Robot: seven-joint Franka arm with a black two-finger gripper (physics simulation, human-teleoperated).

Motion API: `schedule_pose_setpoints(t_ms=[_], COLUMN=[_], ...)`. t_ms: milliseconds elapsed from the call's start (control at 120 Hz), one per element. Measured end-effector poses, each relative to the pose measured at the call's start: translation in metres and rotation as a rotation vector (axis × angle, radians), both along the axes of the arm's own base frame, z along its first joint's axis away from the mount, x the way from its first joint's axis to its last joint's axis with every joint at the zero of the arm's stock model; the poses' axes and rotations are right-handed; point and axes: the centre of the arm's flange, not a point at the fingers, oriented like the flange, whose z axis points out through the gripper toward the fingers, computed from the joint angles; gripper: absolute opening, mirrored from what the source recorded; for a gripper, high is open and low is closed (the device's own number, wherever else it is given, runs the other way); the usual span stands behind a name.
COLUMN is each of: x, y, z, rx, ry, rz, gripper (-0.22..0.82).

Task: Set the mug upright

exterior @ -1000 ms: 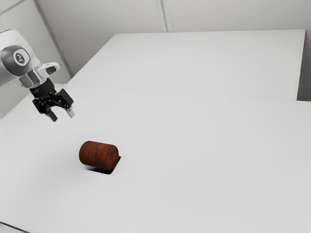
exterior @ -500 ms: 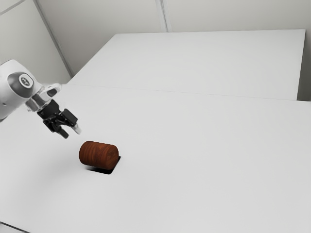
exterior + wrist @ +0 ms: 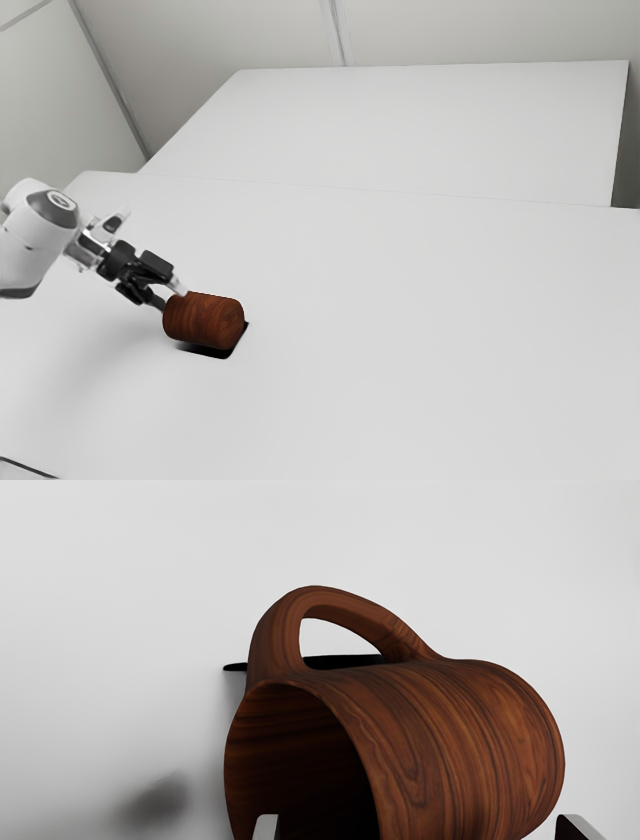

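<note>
Wide-open, empty gripper right by the wooden mug on its side

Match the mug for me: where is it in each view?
Exterior view: the mug lies on its side, lower left of centre, by the gripper.
Wrist view: mostly across the gap between the open fingertips, handle on the side away from them.
Shared landmark: the gripper's fingertips.
</note>
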Motion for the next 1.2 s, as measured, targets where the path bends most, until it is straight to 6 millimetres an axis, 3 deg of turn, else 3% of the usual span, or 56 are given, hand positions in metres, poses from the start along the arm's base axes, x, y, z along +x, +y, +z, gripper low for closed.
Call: schedule_pose_setpoints(t_ms=[192, 325, 425, 583, 708, 883, 1025, 1142, 1200], x=[-0.009, -0.012, -0.012, -0.010, -0.008, -0.002, 0.003, 0.013, 0.019], y=[-0.001, -0.006, -0.009, -0.015, -0.019, -0.031, -0.049, -0.064, -0.083], z=[-0.027, -0.032, -0.032, -0.028, -0.024, 0.007, 0.037, 0.076, 0.095], rx=[-0.119, -0.189, -0.224, -0.249, -0.250, -0.222, -0.191, -0.111, -0.047], ry=[-0.028, -0.061, -0.087, -0.123, -0.148, -0.218, -0.275, -0.316, -0.320], rz=[0.043, 0.053, 0.044, 0.017, -0.009, -0.061, -0.120, -0.201, -0.274], gripper=[0.60, 0.57, 0.44, 0.12, 0.02, -0.12, -0.15, -0.17, -0.17])
